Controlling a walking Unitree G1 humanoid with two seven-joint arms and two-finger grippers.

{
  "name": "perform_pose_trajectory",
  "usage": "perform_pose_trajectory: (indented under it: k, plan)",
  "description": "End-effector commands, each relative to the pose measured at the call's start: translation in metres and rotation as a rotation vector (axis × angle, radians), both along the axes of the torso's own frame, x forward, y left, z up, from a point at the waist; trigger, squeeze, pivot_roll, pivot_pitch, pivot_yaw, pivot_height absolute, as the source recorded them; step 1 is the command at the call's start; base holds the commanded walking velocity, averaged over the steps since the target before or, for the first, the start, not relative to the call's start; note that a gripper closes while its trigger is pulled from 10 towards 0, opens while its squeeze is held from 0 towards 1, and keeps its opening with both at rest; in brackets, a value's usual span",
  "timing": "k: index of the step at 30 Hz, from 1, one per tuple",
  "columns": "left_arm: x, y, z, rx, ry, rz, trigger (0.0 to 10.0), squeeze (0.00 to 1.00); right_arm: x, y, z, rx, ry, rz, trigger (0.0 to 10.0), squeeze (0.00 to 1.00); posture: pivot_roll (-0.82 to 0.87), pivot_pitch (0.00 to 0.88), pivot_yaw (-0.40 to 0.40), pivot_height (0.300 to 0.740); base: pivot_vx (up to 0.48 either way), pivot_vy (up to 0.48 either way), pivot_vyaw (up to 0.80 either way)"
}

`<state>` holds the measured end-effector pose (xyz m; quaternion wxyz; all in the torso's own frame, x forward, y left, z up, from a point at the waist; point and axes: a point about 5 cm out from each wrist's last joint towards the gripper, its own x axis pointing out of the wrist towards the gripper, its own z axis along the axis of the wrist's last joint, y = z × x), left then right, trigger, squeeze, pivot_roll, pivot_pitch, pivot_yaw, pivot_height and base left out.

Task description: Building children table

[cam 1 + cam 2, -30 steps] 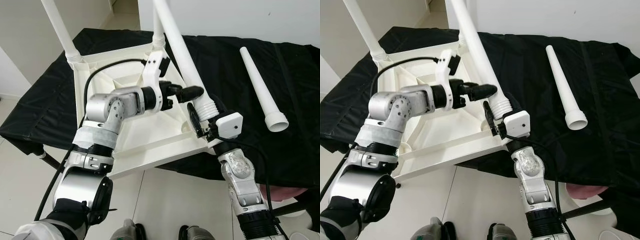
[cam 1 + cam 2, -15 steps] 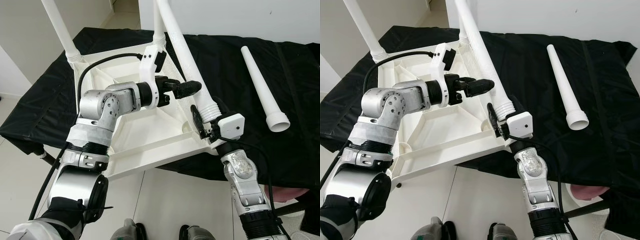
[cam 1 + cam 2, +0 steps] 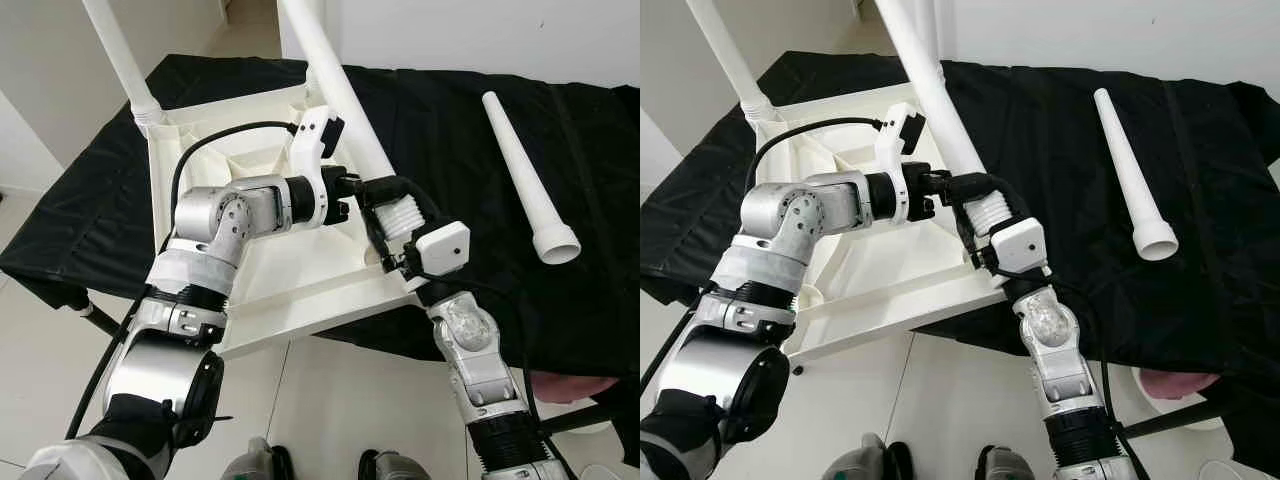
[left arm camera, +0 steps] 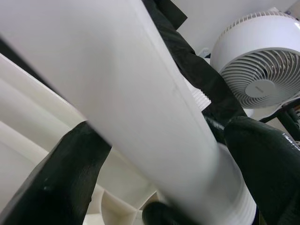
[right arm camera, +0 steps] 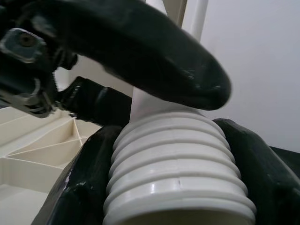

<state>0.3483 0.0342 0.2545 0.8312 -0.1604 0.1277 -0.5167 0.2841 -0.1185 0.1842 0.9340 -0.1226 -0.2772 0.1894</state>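
A white children's table top (image 3: 290, 272) lies upside down on a black cloth. One white leg (image 3: 125, 65) stands screwed in at its far left corner. Above the near right corner a tilted leg (image 3: 335, 80) is held by both grippers. My left gripper (image 3: 368, 190) is shut on its smooth shaft (image 4: 140, 93), one finger (image 4: 65, 178) on each side. Just below, my right gripper (image 3: 395, 215) is shut on the leg's ribbed end (image 5: 173, 164), its fingers (image 5: 79, 187) pressed against the ribs. A loose leg (image 3: 520, 165) lies on the cloth to the right.
The black cloth (image 3: 450, 110) covers a low table whose near edge runs under the white top. A white fan (image 4: 258, 70) stands off its near right corner. Pale floor tiles (image 3: 300, 410) lie below, and a pink object (image 3: 570, 385) sits at the lower right.
The held leg has tipped further to the left and its ribbed end has shifted left. My right gripper's fingers are still closed round the ribs. My left gripper has dropped slightly along the shaft.
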Motion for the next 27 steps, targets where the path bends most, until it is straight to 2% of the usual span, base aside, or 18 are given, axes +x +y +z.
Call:
perform_pose_trajectory:
  k: [1,3,4,11,13,15,16,18,27]
  plan:
    - [0.002,0.000,0.004,-0.005,-0.011,0.010,10.0,0.00,-0.003,0.004,0.004,-0.008,-0.034,0.022,10.0,0.00,-0.12,0.094,0.098,0.740,0.000,0.000,0.00]
    - [0.004,0.000,0.005,-0.009,-0.007,0.029,10.0,0.00,-0.004,0.005,0.003,-0.014,-0.035,0.024,10.0,0.00,-0.12,0.094,0.098,0.740,0.000,0.000,0.00]
    - [0.010,0.003,0.009,-0.020,0.000,0.064,10.0,0.00,-0.007,0.005,0.000,-0.028,-0.034,0.025,10.0,0.00,-0.12,0.094,0.098,0.740,0.000,0.000,0.00]
    - [0.010,0.003,0.009,-0.020,0.000,0.064,10.0,0.00,-0.007,0.005,0.000,-0.028,-0.034,0.025,10.0,0.00,-0.12,0.094,0.098,0.740,0.000,0.000,0.00]
    - [0.014,0.006,0.012,-0.030,0.005,0.089,10.0,0.00,-0.009,0.005,-0.002,-0.037,-0.033,0.025,10.0,0.00,-0.12,0.094,0.098,0.740,0.000,0.000,0.00]
    - [0.032,0.025,0.034,-0.071,0.006,0.187,10.0,0.00,-0.028,-0.001,-0.015,-0.106,-0.058,-0.013,10.0,0.00,-0.12,0.114,0.101,0.740,0.000,0.000,0.00]
    - [0.032,0.025,0.034,-0.071,0.006,0.187,10.0,0.00,-0.028,-0.001,-0.015,-0.106,-0.058,-0.013,10.0,0.00,-0.12,0.114,0.101,0.740,0.000,0.000,0.00]
    - [0.039,0.035,0.046,-0.095,0.010,0.225,10.0,0.00,-0.038,-0.005,-0.020,-0.164,-0.088,-0.024,10.0,0.00,-0.12,0.114,0.101,0.740,0.000,0.000,0.00]
    - [0.044,0.041,0.053,-0.111,0.027,0.251,10.0,0.00,-0.040,-0.012,-0.020,-0.225,-0.134,-0.046,10.0,0.00,-0.12,0.125,0.104,0.740,0.000,0.000,0.00]
